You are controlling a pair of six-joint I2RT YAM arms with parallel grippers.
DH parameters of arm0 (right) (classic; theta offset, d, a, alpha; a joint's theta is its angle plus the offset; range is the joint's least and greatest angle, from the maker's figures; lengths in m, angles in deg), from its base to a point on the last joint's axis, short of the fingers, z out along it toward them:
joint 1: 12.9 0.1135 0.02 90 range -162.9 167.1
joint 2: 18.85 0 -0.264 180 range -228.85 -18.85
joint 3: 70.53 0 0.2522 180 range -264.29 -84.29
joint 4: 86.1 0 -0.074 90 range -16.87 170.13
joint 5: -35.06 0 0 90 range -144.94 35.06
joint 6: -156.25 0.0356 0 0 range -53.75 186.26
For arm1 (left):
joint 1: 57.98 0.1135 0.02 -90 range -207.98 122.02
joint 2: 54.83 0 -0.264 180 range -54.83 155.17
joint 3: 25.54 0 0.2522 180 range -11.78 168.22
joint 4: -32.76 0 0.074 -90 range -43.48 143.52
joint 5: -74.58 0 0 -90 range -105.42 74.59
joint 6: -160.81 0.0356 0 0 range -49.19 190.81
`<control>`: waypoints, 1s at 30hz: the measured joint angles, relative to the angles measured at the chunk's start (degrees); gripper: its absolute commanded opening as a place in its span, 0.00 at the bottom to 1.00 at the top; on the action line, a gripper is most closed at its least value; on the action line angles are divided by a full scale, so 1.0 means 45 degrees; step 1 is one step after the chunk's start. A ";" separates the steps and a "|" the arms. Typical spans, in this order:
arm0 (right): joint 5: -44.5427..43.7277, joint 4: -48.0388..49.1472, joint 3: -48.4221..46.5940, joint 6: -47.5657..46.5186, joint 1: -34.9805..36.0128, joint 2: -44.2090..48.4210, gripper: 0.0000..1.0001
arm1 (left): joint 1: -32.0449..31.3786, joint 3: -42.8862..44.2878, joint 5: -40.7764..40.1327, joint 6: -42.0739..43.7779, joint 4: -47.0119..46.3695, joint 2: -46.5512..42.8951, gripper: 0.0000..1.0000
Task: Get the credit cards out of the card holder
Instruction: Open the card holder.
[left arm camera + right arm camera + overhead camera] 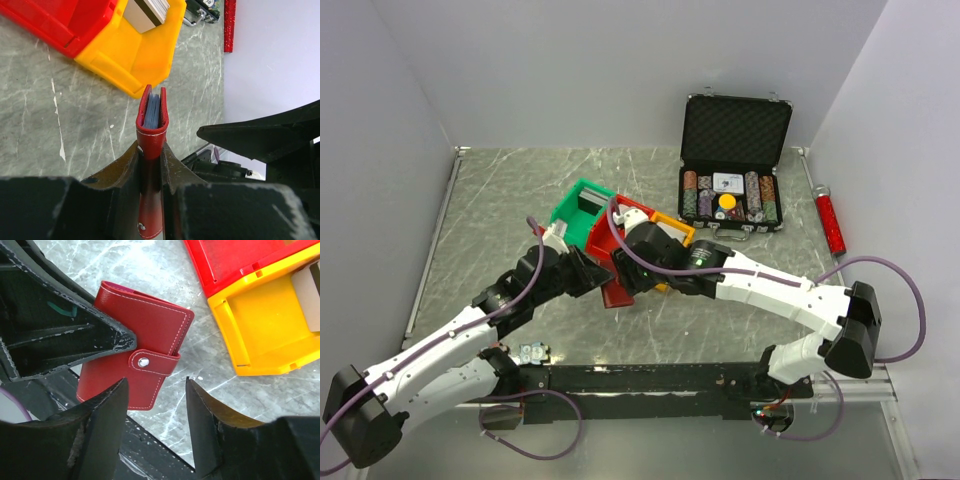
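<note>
Currently the left claw (150,155) is clamped on the small dark-red leather-look bifold card holder (151,145), pinching its two leaves from both sides. Left wrist view only: card holder seen edge-on, open edge facing away from the camera, thin pale blue-grey credit cards (152,111) stacked between the leaves, recessed inside the red rim. Right wrist view only: the card holder's flat stitched face, with a narrow red strap tab (155,362) wrapped round the edge and fastened by a small metal snap (143,362); the credit cards are hidden there. Top view gives just a red sliver of the card holder between the two wrists, on the near side of the red plastic bin (605,240) and close to the yellow plastic bin (672,228). Right claw (155,382) has its jaws spread, gripping nothing; its tips sit at the card holder's lower edge, strap tab right above the gap. Contact between the finger on that picture's left and the card holder's corner: can't tell. The card holder doesn't touch the grey marbled table (200,355).
</note>
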 measured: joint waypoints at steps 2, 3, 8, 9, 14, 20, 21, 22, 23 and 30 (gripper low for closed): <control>0.0019 0.0005 0.0000 -0.0005 0.0039 -0.0019 0.58 | -0.0019 0.0000 -0.0005 -0.0034 0.0000 0.0000 0.01; 0.0024 0.0005 0.0000 -0.0005 0.0053 -0.0024 0.58 | -0.0024 0.0000 0.0000 -0.0039 0.0000 0.0000 0.01; 0.0034 0.0010 -0.0185 -0.0010 0.0155 -0.0170 0.57 | -0.0049 0.0000 0.0005 -0.0155 -0.0010 0.0000 0.01; 0.0039 0.0019 -0.0253 -0.0005 0.0175 -0.0219 0.57 | -0.0053 0.0000 0.0005 -0.0165 -0.0010 0.0000 0.01; 0.0044 0.0024 -0.0437 -0.0015 0.0262 -0.0432 0.55 | -0.0087 0.0000 0.0005 -0.0272 -0.0015 0.0000 0.01; 0.0044 0.0019 -0.0563 -0.0053 0.0301 -0.0913 0.53 | -0.0112 0.0000 0.0010 -0.0369 -0.0005 0.0000 0.01; 0.0044 0.0019 -0.0563 -0.0049 0.0301 -0.0962 0.53 | -0.0112 0.0000 0.0010 -0.0369 0.0000 0.0000 0.01; 0.0044 0.0024 -0.0563 -0.0049 0.0301 -0.0981 0.52 | -0.0112 0.0000 0.0010 -0.0374 0.0000 -0.0005 0.01; 0.0039 0.0024 -0.0568 -0.0049 0.0301 -0.0996 0.52 | -0.0112 0.0000 0.0010 -0.0379 0.0000 -0.0010 0.01; -0.0092 0.0010 -0.0583 -0.0049 0.0340 -0.1078 0.49 | -0.0107 0.0000 0.0000 -0.0418 0.0121 -0.0155 0.01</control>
